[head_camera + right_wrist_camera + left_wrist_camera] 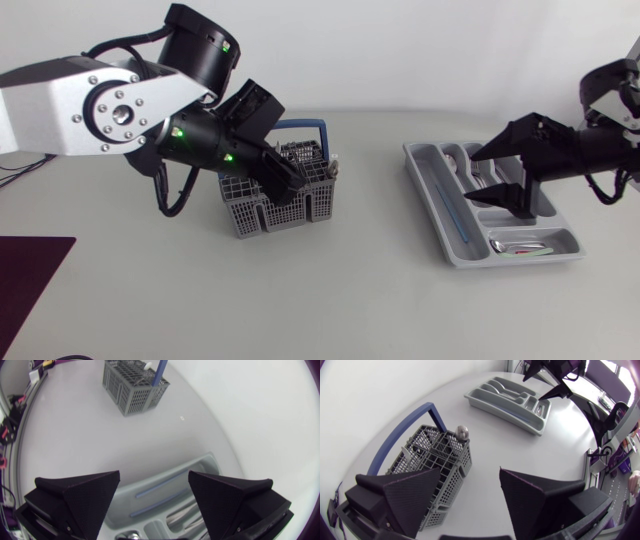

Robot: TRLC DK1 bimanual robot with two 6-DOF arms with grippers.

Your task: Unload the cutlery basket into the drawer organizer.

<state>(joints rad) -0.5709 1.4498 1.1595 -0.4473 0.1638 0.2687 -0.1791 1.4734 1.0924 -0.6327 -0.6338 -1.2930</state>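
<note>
White bench (pixel 330 300) against a pale wall, a dark mat (pixel 30 272) at its left edge. The grey mesh cutlery basket (pixel 243 212), blue-handled and holding cutlery, stands left of centre. The grey drawer organizer (pixel 422 172), partly filled, lies well apart to the right. The left jaws are spread at the basket, the right jaws spread above the organizer.

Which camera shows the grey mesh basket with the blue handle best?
Right wrist view: the grey mesh basket stands unblocked, though far. In the head view my left arm hides part; in the left wrist view a finger covers its corner.
</note>
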